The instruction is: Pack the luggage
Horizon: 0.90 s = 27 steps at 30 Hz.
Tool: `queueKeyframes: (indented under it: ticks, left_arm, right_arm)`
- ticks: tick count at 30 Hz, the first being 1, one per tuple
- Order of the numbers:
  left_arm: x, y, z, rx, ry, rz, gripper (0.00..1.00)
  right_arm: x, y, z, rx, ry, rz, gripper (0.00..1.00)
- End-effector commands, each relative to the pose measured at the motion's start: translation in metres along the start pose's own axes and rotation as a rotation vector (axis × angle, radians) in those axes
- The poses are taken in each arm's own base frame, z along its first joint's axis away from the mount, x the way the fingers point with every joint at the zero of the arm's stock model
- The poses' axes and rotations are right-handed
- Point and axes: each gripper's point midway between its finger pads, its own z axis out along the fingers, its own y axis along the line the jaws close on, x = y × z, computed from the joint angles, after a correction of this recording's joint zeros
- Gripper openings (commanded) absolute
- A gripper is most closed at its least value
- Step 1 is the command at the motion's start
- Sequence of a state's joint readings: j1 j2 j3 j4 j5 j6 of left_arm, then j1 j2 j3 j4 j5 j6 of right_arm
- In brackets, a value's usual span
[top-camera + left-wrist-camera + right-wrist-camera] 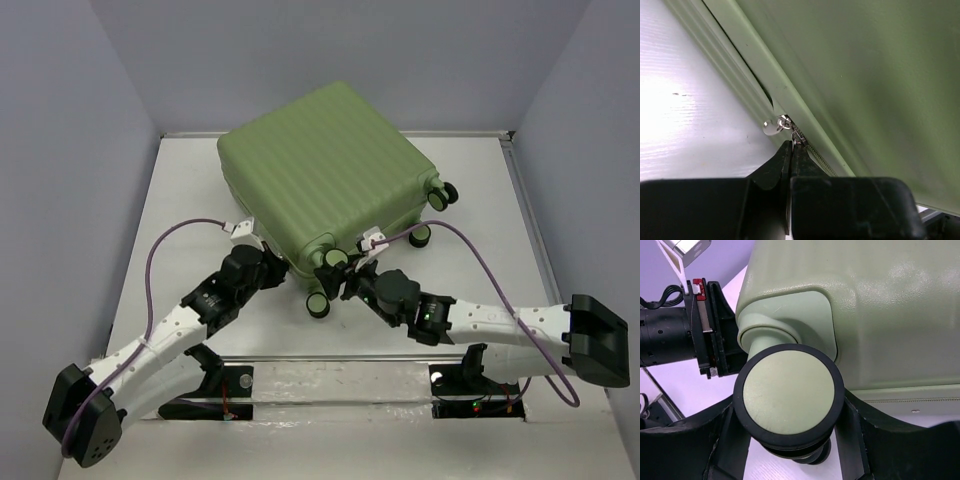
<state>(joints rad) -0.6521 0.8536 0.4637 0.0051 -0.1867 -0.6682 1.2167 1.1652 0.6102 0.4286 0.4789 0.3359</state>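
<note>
The light-green ribbed luggage [320, 165] lies shut and flat on the white table. My left gripper [272, 262] is at its near left edge. In the left wrist view the shell [865, 75] fills the frame, and the gripper [791, 145] is shut at the zipper, just below its silver pull [774, 126]. My right gripper [340, 275] is at the near corner. In the right wrist view its fingers [856, 432] close on either side of a black wheel with a green hub [789, 392] under the shell [880, 305].
Another wheel [317, 305] sticks out near the front, and two more [440, 196] are on the right side. Grey walls enclose the table [200, 190] at the back and both sides. The left arm's wrist [670, 337] shows close by in the right wrist view.
</note>
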Motion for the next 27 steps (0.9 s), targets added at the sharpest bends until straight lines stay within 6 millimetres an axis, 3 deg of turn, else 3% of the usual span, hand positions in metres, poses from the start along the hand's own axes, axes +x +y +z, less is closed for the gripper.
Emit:
queueKeyframes:
  ticks: [1,2,3,6,7,8,9,10,11,12,13,14,15,16,17,19,20,22,23,24,25,27]
  left_arm:
    - [-0.096,0.064,-0.014,-0.322,-0.397,-0.095,0.17]
    - [-0.094,0.062,-0.018,-0.303,-0.393,-0.103,0.27]
    - [-0.103,0.053,-0.032,-0.245,-0.432,-0.134,0.45]
    - [-0.118,0.034,-0.072,-0.112,-0.494,-0.165,0.70]
    - [-0.124,0.030,-0.087,-0.091,-0.508,-0.167,0.88]
    - [-0.130,0.025,-0.099,-0.064,-0.526,-0.168,0.99]
    - [-0.137,0.020,-0.111,-0.038,-0.547,-0.169,0.99]
    - [-0.143,0.015,-0.126,-0.002,-0.573,-0.164,0.99]
    - [-0.150,0.005,-0.139,0.039,-0.576,-0.155,0.99]
    - [-0.153,0.000,-0.147,0.062,-0.580,-0.153,0.99]
    - [-0.155,-0.004,-0.153,0.081,-0.577,-0.148,0.99]
    - [-0.157,-0.011,-0.162,0.107,-0.570,-0.131,0.99]
    - [-0.158,-0.013,-0.166,0.115,-0.569,-0.124,0.99]
    - [-0.159,-0.015,-0.173,0.124,-0.562,-0.104,0.99]
    - [-0.159,-0.015,-0.174,0.126,-0.564,-0.105,0.99]
    - [-0.160,-0.022,-0.188,0.157,-0.548,-0.082,0.99]
    - [-0.160,-0.026,-0.192,0.180,-0.546,-0.065,0.99]
    - [-0.160,-0.035,-0.203,0.238,-0.549,-0.047,0.99]
    - [-0.160,-0.045,-0.211,0.297,-0.550,-0.030,0.99]
    - [-0.160,-0.049,-0.216,0.325,-0.557,-0.024,0.99]
    - [-0.161,-0.055,-0.228,0.370,-0.572,-0.018,0.99]
    - [-0.165,-0.059,-0.244,0.416,-0.611,-0.017,0.99]
  right_arm:
    - [-0.017,0.047,-0.009,-0.129,-0.032,0.044,0.07]
    - [-0.014,0.054,-0.008,-0.142,-0.025,0.039,0.07]
    - [-0.012,0.063,-0.004,-0.154,-0.018,0.033,0.07]
    - [-0.020,0.080,0.005,-0.173,-0.029,0.022,0.07]
    - [-0.013,0.087,0.009,-0.182,-0.011,0.005,0.07]
    - [-0.014,0.095,0.010,-0.196,-0.010,0.003,0.07]
    - [-0.015,0.098,0.014,-0.197,-0.009,-0.002,0.07]
    - [-0.029,0.110,0.017,-0.202,-0.034,0.008,0.08]
    - [-0.025,0.116,0.022,-0.198,-0.023,-0.005,0.13]
    - [-0.023,0.122,0.023,-0.205,-0.006,-0.022,0.37]
    - [-0.041,0.134,0.025,-0.212,-0.031,-0.018,0.54]
    - [-0.035,0.140,0.027,-0.195,-0.012,-0.054,0.94]
    - [-0.030,0.123,0.031,-0.093,0.024,-0.101,1.00]
    - [-0.042,0.127,0.030,-0.069,0.018,-0.097,1.00]
    - [-0.036,0.118,0.029,-0.032,0.041,-0.114,1.00]
    - [-0.047,0.108,0.015,-0.012,0.053,-0.103,0.99]
    - [-0.044,0.101,0.007,-0.010,0.066,-0.100,0.93]
    - [-0.070,0.090,-0.018,-0.020,0.028,-0.045,1.00]
    - [-0.065,0.078,-0.027,-0.009,0.051,-0.068,1.00]
    - [-0.072,0.073,-0.037,-0.012,0.044,-0.058,1.00]
    - [-0.097,0.067,-0.055,-0.030,-0.006,-0.018,1.00]
    - [-0.106,0.053,-0.073,-0.040,-0.032,-0.009,1.00]
